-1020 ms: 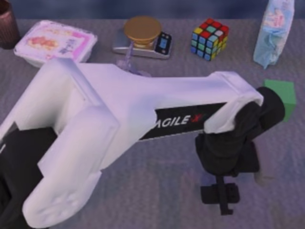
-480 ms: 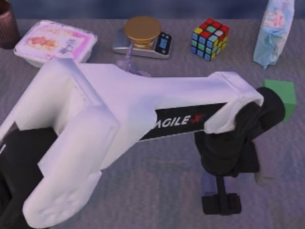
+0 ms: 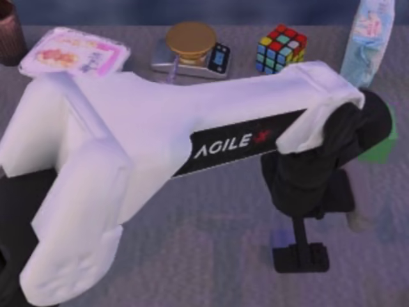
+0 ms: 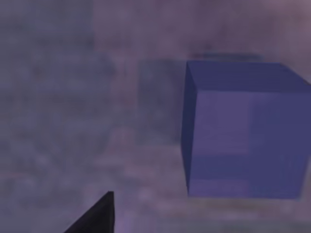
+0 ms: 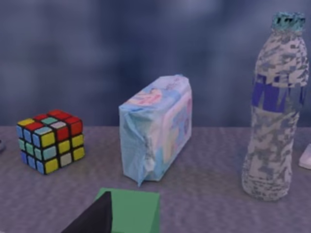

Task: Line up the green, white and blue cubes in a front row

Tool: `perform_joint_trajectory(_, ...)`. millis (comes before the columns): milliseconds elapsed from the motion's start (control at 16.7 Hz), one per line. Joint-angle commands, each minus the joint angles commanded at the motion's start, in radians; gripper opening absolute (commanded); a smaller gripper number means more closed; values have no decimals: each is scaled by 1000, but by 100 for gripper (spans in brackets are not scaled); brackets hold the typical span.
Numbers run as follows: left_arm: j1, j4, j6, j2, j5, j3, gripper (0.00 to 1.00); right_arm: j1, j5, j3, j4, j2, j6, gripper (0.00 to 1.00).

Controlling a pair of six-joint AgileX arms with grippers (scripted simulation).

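Here my left gripper (image 3: 300, 256) hangs low over the table's front right, just beside the blue cube (image 3: 281, 239); I cannot tell how its fingers stand. The green cube (image 3: 381, 146) sits behind, half hidden under my arm.

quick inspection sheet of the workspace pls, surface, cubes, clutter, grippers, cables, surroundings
surface: grey table, cloth-like.
job's things: blue cube resting on the table close under the left gripper, a sliver showing in the top view; green cube at the table's right, half hidden by the left arm; white cube not made out.
clutter: puzzle cube, scale with gold disc, pink tray pack, pale blue packet, bottle, brown cup.
grippers: left gripper low over the front of the table, right of centre; right gripper not seen from above.
cables: nothing seen.
surroundings: dark blue backdrop.
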Motion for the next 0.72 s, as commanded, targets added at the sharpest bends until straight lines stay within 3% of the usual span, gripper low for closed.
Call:
perform_joint_trajectory(240, 7, -77, 0, -25, -1, 65, 100, 0, 0, 0, 0, 0, 0, 100)
perform_joint_trajectory(540, 7, -69, -2, -31, -2, 55, 100, 3, -1, 10, -7, 10, -5, 100)
perform_joint_trajectory(720, 57, -15, -27, -124, -8, -29, 100, 27, -3, 100, -70, 100, -51, 100)
